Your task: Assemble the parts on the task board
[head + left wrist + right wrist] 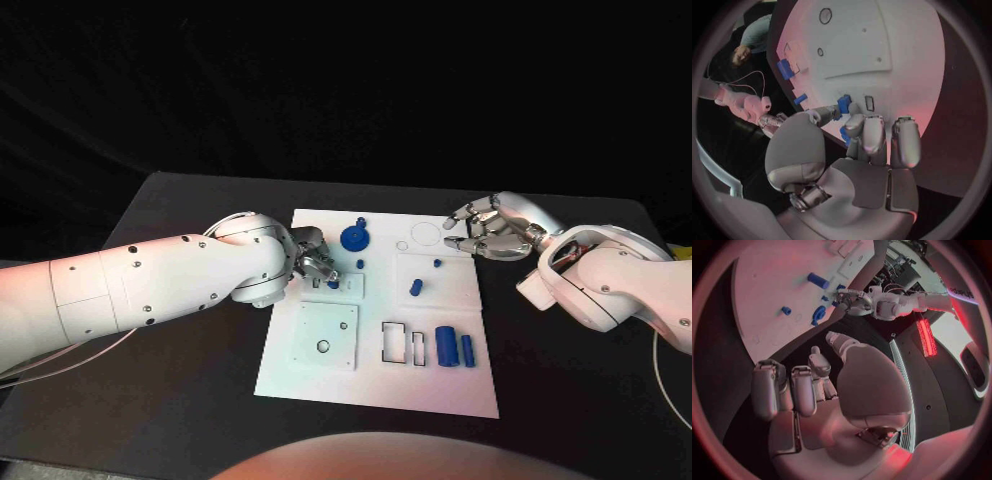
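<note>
**Left hand pinches a blue part at the board's edge**

We see the task board lying in the middle of the black table. Our left hand reaches over its left edge, and the left wrist view shows its fingers pinching a small blue part just above the white surface. Our right hand hovers at the board's far right corner, fingers curled inward with nothing between them. Other blue parts rest on the board: a round knobbed piece near the far edge, a small peg mid-board, and a cylinder beside a narrow bar toward the near right.
</note>
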You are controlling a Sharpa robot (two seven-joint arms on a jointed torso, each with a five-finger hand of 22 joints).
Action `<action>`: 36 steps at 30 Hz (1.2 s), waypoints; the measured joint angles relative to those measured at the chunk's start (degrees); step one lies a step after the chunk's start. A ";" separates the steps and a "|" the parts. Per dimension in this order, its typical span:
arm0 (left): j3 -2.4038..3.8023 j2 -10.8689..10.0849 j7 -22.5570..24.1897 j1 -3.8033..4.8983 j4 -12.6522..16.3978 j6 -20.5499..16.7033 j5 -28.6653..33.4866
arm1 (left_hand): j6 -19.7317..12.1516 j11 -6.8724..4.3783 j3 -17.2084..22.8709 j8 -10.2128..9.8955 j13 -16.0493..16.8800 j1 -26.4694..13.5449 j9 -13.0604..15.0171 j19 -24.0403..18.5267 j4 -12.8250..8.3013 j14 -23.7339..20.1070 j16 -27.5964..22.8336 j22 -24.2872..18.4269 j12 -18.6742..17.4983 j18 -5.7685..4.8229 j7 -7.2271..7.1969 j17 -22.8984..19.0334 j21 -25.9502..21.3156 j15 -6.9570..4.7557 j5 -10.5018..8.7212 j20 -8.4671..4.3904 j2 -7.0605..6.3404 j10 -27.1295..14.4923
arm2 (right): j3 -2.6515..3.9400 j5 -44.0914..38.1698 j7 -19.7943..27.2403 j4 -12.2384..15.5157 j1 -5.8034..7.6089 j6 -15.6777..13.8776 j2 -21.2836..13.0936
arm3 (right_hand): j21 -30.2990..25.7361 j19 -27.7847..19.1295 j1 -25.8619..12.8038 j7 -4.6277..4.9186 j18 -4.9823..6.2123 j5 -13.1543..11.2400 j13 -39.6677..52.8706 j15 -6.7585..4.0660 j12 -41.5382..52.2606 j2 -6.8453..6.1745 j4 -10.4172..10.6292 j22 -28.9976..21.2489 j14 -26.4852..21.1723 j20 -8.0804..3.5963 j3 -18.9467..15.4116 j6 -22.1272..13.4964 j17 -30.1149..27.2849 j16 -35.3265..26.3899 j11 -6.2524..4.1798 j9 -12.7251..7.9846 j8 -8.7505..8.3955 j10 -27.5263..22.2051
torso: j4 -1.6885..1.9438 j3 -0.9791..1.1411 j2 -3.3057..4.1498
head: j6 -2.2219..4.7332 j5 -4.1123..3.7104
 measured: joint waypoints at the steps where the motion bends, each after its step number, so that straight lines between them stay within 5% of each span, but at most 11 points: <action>1: -0.01 0.00 -0.01 0.00 -0.03 0.03 0.00 | 0.07 0.00 -0.42 0.00 -0.11 0.00 -0.07 0.00 0.21 0.00 0.00 0.00 0.00 0.00 -0.09 0.00 0.00 0.00 0.00 0.00 0.00 0.00 | 0.00 0.00 -0.02 0.00 0.00 0.00 0.00 | 0.00 0.00 0.00 0.00 0.00 0.00 0.00 0.00 0.00 0.00 0.00 0.00 0.00 0.00 0.00 0.00 0.00 0.00 0.00 0.00 0.00 0.00 | 0.01 -0.01 0.00 | 0.00 0.00; 15: -0.03 0.05 -0.09 -0.02 -0.30 0.14 0.00 | 0.36 0.00 -4.73 0.12 -0.64 0.40 -0.54 0.00 2.83 0.00 0.00 0.17 0.00 0.00 0.04 0.05 0.00 0.00 0.04 0.00 0.40 0.00 | 0.00 -0.04 -0.10 0.00 0.00 0.00 -0.01 | 0.00 -0.21 0.00 0.00 0.00 0.00 0.00 0.00 0.00 0.00 0.00 -0.01 0.00 0.21 0.00 0.00 -0.01 0.00 0.00 0.05 0.00 0.00 | 0.01 -0.02 -0.02 | 0.00 0.00; 20: -0.03 0.06 -0.16 -0.04 -0.48 0.14 0.00 | 0.36 0.00 -10.52 0.12 -1.20 1.66 -0.96 0.00 5.60 0.00 0.00 0.19 0.30 0.00 0.03 0.11 0.00 0.01 0.04 0.00 1.65 -0.01 | 0.00 -0.04 -0.12 0.00 0.00 -0.01 -0.03 | -0.29 -0.21 -0.01 0.00 0.00 0.00 -0.03 0.00 0.00 -0.01 0.02 -0.01 0.00 0.21 -0.02 0.00 -0.01 0.00 0.00 0.04 0.00 0.00 | -0.01 -0.02 -0.01 | 0.04 0.03; 27: 0.03 0.09 -0.19 -0.08 -0.58 0.12 -0.01 | 0.67 0.01 -19.99 0.12 -1.41 0.64 -1.22 0.00 6.08 0.00 0.00 0.27 0.99 0.00 0.33 0.15 0.00 0.01 0.04 0.00 3.24 -0.01 | 0.00 -0.04 -0.13 0.01 0.00 -0.04 -0.06 | -0.29 -0.21 -0.23 0.00 0.00 -0.25 -0.16 0.00 0.00 -0.23 0.18 -0.02 0.00 0.21 -0.18 0.00 -0.01 -0.22 0.00 0.04 0.00 0.00 | 0.00 -0.02 -0.01 | 0.08 0.03; 36: 0.17 0.02 -0.24 -0.15 -0.57 0.11 0.13 | 0.67 0.01 -21.82 0.12 -1.29 0.38 -1.22 0.00 6.11 -0.01 -0.21 0.26 0.99 0.00 0.33 0.15 0.00 0.01 0.04 0.00 3.50 -0.01 | 0.00 -0.05 -0.13 -0.02 0.00 -0.12 -0.05 | -0.29 -0.20 -0.71 0.00 0.00 -0.46 -0.16 0.00 0.00 -0.21 0.40 -0.02 0.00 0.21 -0.40 0.00 -0.01 -0.22 0.00 0.09 0.23 0.00 | -0.01 -0.03 -0.01 | 0.13 0.09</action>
